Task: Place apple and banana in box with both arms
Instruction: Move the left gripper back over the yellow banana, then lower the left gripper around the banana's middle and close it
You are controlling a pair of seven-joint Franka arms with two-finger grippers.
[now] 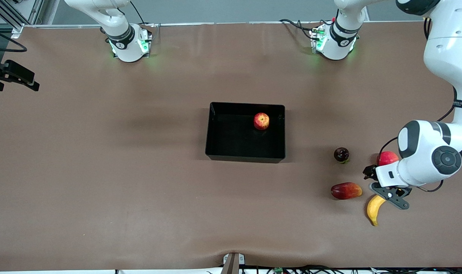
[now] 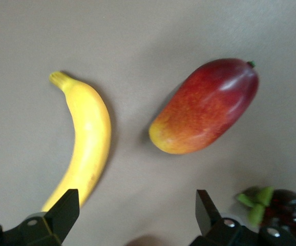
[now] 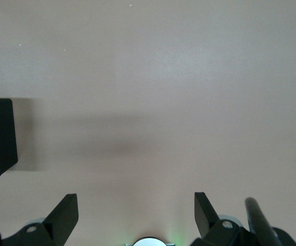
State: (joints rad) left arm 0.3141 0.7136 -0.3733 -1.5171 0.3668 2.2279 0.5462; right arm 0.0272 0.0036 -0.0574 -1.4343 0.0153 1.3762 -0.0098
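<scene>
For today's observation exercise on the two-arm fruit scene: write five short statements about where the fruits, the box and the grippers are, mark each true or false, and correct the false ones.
1. The apple lies inside the box. True.
2. The banana is in the box too. False: it lies on the table, toward the left arm's end.
3. The left gripper is open above the banana. True.
4. The left gripper holds the elongated dark-red fruit. False: that fruit lies free beside the banana.
5. The right gripper is shut on the apple. False: it is open over bare table near the box, holding nothing.
</scene>
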